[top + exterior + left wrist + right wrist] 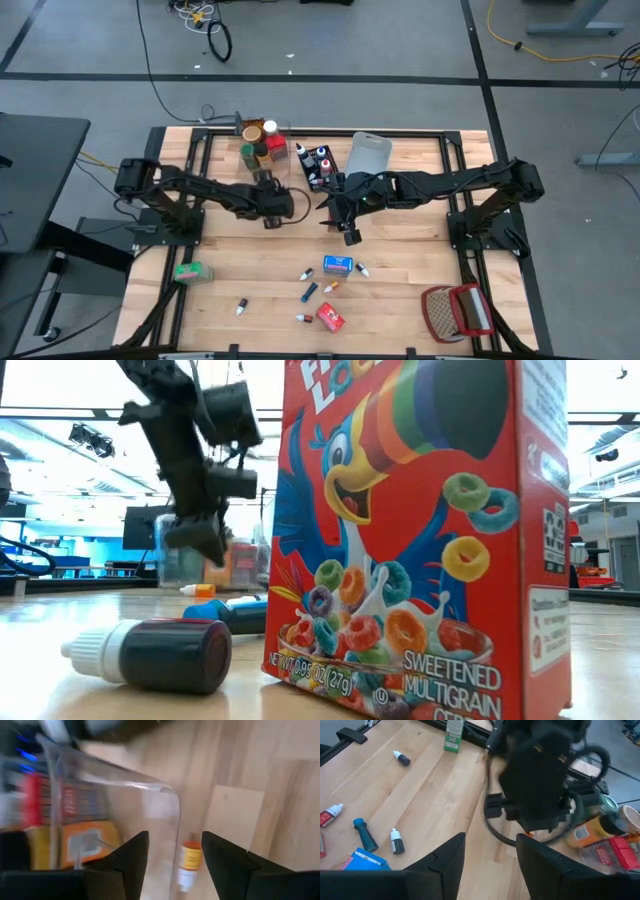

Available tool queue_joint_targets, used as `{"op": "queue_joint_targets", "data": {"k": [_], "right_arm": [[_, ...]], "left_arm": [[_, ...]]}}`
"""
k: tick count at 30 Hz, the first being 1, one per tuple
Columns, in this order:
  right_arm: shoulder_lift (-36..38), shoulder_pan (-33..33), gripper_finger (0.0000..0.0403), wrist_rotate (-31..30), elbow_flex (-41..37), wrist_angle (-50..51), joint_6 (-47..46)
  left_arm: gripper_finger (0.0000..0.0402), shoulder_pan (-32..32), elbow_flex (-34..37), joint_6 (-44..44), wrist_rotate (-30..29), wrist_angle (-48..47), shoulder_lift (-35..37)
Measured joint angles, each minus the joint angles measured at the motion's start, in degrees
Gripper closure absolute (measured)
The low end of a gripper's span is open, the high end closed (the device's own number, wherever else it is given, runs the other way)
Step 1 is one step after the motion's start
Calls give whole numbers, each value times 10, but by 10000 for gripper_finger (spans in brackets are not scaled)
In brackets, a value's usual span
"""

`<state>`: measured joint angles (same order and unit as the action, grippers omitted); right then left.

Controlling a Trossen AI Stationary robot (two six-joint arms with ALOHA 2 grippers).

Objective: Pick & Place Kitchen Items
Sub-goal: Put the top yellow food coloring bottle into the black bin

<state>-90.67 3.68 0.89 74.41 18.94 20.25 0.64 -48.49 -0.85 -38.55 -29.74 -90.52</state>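
Both grippers hang over the middle of the table. My left gripper [275, 207] is open, just near of the clear bin [262, 145], which holds jars and boxes. In the left wrist view its fingers [172, 865] frame a small orange tube [189, 862] lying on the wood by the bin's corner [170, 795]; they touch nothing. My right gripper [347, 228] is open and empty [487, 857], facing the left arm. Loose items lie near the front: a blue box [337, 264], a red cereal box [420, 530], a green box [190, 271] and several small tubes.
A black bin [318, 165] with small bottles and a grey-blue bin [368, 152] stand at the back. A red-and-white wire basket [455, 312] sits at the near right corner. In the low view a dark tube [150, 655] lies left of the red box.
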Motion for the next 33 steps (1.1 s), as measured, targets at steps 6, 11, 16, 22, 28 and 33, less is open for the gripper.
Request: {"op": "queue_joint_targets", "data": {"k": [6,11,16,22,28,33], "right_arm": [[0,0,215,0,0,0,0],[0,0,215,0,0,3,-1],[0,0,215,0,0,4,-2],[0,0,215,0,0,3,-2],[0,0,215,0,0,-5,-2],[0,0,215,0,0,-7,-2]], "left_arm": [[206,-33,-62,-33,-19,-52,1],[206,-69,-103,-174,-22,-175,2],[206,-107,-100,-477,9,-250,1],[206,-162,-16,-699,5,-154,-7],[193,-143,64,-815,-7,-102,-8],[163,-101,106,-900,-13,-43,-8]]}}
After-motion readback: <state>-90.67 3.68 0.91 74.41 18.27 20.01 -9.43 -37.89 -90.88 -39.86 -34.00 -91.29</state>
